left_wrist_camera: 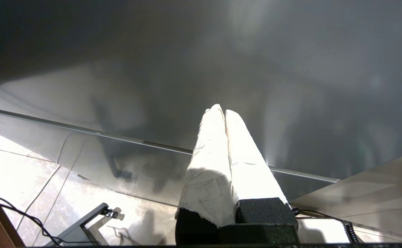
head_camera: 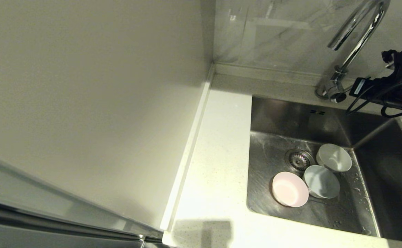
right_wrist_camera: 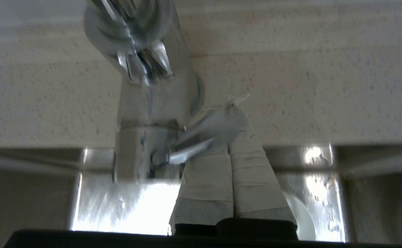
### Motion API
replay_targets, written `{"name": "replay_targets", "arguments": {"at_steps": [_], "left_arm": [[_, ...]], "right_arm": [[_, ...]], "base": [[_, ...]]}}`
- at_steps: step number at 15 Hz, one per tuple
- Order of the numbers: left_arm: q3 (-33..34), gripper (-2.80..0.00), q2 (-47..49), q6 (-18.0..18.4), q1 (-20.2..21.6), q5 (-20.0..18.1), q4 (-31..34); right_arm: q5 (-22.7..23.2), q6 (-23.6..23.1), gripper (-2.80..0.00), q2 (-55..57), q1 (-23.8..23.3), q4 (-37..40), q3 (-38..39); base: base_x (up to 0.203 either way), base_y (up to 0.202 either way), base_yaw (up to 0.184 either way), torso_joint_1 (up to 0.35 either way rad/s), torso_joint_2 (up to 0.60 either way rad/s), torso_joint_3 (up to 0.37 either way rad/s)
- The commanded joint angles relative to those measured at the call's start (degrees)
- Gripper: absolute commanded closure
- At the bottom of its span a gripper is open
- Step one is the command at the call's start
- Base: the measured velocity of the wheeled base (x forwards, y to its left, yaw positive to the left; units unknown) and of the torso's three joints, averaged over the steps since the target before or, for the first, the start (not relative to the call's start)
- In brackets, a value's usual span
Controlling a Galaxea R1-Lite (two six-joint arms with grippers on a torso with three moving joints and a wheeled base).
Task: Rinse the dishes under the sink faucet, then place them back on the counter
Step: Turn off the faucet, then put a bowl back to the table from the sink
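Right gripper (right_wrist_camera: 233, 103), fingers pressed together, empty, touches the faucet lever (right_wrist_camera: 187, 153); beside the drain (head_camera: 299, 159), three wet dishes (head_camera: 321, 181) look slippery, best pinched by rims.

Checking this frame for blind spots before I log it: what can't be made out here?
- Right claw: in the head view the arm's dark body reaches in to the faucet lever; fingertips hard to make out.
- Faucet lever: motion-blurred in the right wrist view, so contact with the claw is unclear.
- Left claw: outside the head view.
- Sink: right part cropped, in shadow.
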Motion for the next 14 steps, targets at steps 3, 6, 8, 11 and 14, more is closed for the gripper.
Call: {"name": "replay_targets", "arguments": {"at_steps": [3, 6, 8, 11, 14], "left_arm": [[0.00, 0.00, -0.18, 0.00, 0.02, 0.00, -0.01], [0.00, 0.00, -0.18, 0.00, -0.06, 0.05, -0.01], [0.00, 0.00, -0.18, 0.00, 0.02, -0.02, -0.01], [0.00, 0.00, -0.18, 0.00, -0.06, 0.05, -0.01], [0.00, 0.00, -0.18, 0.00, 0.02, -0.02, -0.01]], "right_arm": [[-0.51, -0.03, 0.00, -0.24, -0.99, 0.28, 1.35], [-1.14, -0.37, 0.00, -2.15, -2.93, 0.30, 4.63], [-1.15, -1.91, 0.00, -4.57, -4.96, 0.27, 9.13], [-0.92, -3.70, 0.00, -11.21, -8.34, 0.51, 18.42], [1.90, -9.50, 0.00, -20.24, -13.46, 1.10, 32.79]], "base": [[0.000, 0.000, 0.000, 0.000, 0.00, 0.000], [0.000, 0.000, 0.000, 0.000, 0.00, 0.000], [0.000, 0.000, 0.000, 0.000, 0.00, 0.000], [0.000, 0.000, 0.000, 0.000, 0.00, 0.000], [0.000, 0.000, 0.000, 0.000, 0.00, 0.000]]}}
